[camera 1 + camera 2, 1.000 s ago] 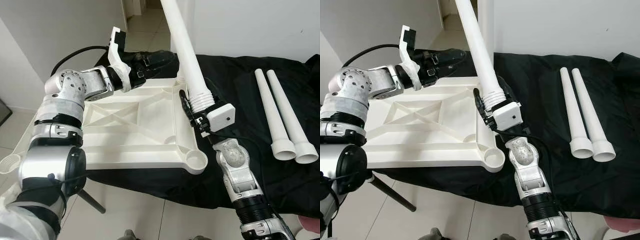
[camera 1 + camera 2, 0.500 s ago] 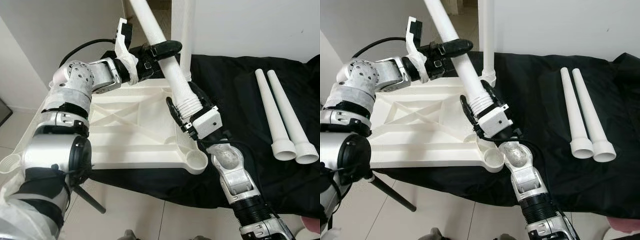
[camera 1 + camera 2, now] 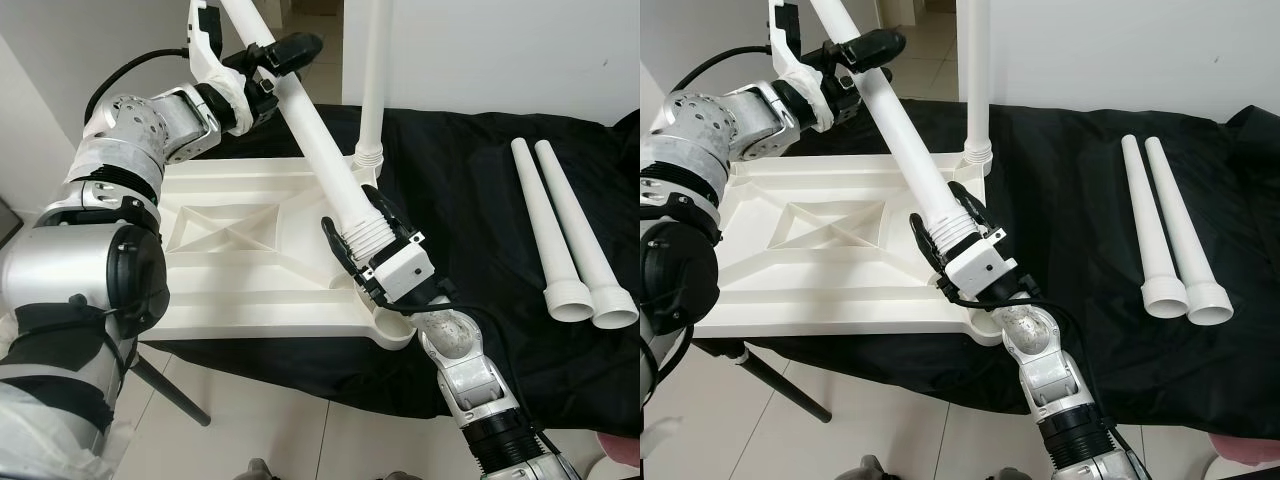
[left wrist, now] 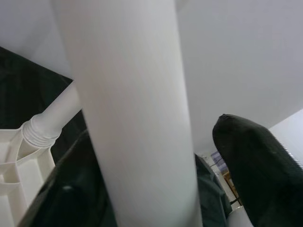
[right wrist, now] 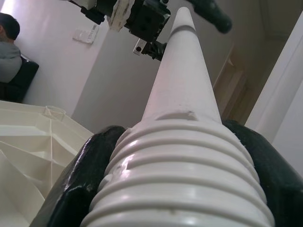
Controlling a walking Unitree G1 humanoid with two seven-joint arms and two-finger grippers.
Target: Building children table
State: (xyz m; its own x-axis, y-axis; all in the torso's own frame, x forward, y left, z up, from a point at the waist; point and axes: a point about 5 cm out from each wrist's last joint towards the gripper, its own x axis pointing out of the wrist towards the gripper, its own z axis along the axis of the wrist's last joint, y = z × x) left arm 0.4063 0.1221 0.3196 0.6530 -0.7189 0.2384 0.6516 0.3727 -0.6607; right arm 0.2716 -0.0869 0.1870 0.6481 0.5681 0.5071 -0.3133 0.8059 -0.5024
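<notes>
1. Left eye view shows the upturned white plastic tabletop point(image 3: 250, 260) lying ribs-up on a black cloth point(image 3: 480, 200), with the long white tapered plastic leg point(image 3: 315, 150) slanting over it.
2. The right gripper point(image 3: 365, 245) is clamped round the leg's ribbed, threaded end, low and near; the left gripper point(image 3: 272, 55) is open round the slimmer shaft, high at the far left.
3. So the leg's long axis runs from far-left and high down to near-right and low, its threaded end hanging well above the tabletop's right edge, short of the near right corner socket point(image 3: 395, 325).
4. My reading: the socket sits beyond and below that end, on the right arm's side, so the leg wants tipping upright before it can screw in.
5. One white leg point(image 3: 372, 90) already stands upright in the far right corner.
6. Two spare white legs point(image 3: 570, 235) lie side by side on the cloth, well off to the right.
7. The leg's very tip is hidden behind the right gripper, but it is clear of the tabletop; its thin end is cut off at the top edge.
</notes>
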